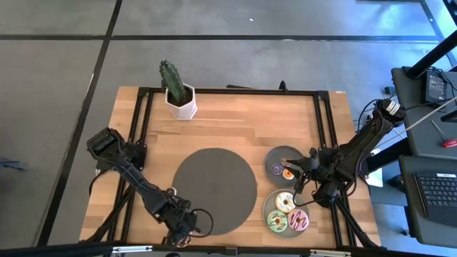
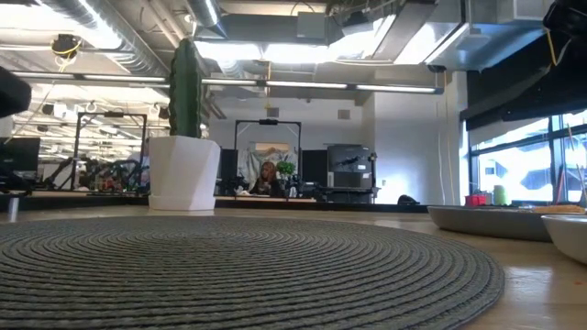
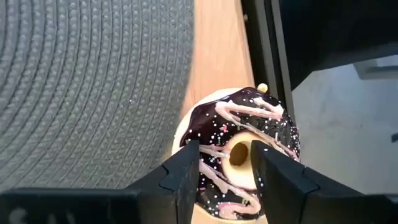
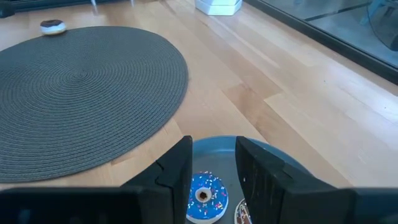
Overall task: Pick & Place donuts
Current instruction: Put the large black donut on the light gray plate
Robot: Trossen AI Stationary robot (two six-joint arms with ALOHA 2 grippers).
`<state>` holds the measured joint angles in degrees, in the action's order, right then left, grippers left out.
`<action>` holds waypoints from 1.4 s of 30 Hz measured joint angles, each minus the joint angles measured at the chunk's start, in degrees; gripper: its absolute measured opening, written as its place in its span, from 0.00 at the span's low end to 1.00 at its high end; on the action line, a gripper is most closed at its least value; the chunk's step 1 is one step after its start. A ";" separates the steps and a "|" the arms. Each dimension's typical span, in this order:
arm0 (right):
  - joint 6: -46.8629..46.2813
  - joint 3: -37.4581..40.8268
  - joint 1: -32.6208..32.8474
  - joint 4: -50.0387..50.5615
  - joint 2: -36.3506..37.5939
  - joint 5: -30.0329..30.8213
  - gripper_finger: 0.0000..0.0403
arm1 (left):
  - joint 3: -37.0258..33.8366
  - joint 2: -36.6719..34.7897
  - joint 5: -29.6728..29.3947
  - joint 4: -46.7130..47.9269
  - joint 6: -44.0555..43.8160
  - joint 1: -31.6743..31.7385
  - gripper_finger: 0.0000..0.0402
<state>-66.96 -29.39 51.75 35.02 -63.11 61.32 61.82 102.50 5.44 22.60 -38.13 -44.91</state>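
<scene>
A chocolate donut (image 3: 249, 124) with pink drizzle and sprinkles lies flat on the wood between the dark round mat (image 3: 93, 81) and the table's near edge. Another donut shows far off in the right wrist view (image 4: 53, 26). My left gripper (image 3: 225, 163) is open right over the chocolate donut, one finger on each side of the donut's hole; in the high view the gripper (image 1: 184, 234) hides the donut. My right gripper (image 4: 214, 168) is open above the far grey plate (image 1: 284, 154), which holds a blue mini donut (image 4: 204, 198) and an orange mini donut (image 1: 288, 173). My left gripper comes at the chocolate donut from above, pointing down, its fingertips (image 3: 189, 168) over the ring's iced top. I cannot tell whether they touch it. The donut lies flat on the table.
A nearer grey plate (image 1: 268, 208) holds a cream, a pale green and a pink donut. A cactus in a white pot (image 1: 180, 100) stands at the table's far edge. The mat (image 1: 214, 189) covers the table's middle. Black frame rails run along the table's edges.
</scene>
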 joint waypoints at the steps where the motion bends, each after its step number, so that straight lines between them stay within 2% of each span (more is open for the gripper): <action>1: 0.00 0.00 0.00 0.01 0.00 0.00 0.31 | 0.48 0.00 -0.19 0.91 0.13 0.00 0.35; 6: 0.00 0.00 0.00 0.01 0.00 0.02 0.31 | 2.28 0.02 -0.79 4.99 0.54 0.00 0.32; 14: 0.04 0.00 0.00 0.01 0.00 0.04 0.31 | 2.34 0.02 -3.98 6.16 0.80 -0.01 0.26; 25: 1.44 0.00 0.00 0.00 0.00 0.09 0.31 | 3.28 0.12 -4.44 7.51 -0.70 -0.63 0.21; 42: 1.67 0.00 0.00 -0.02 0.00 0.04 0.31 | 3.28 2.03 -5.67 5.52 -1.67 -0.70 0.20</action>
<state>-65.29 -29.39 51.75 35.00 -63.11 61.36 65.10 104.53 -0.23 28.12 -39.80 -45.60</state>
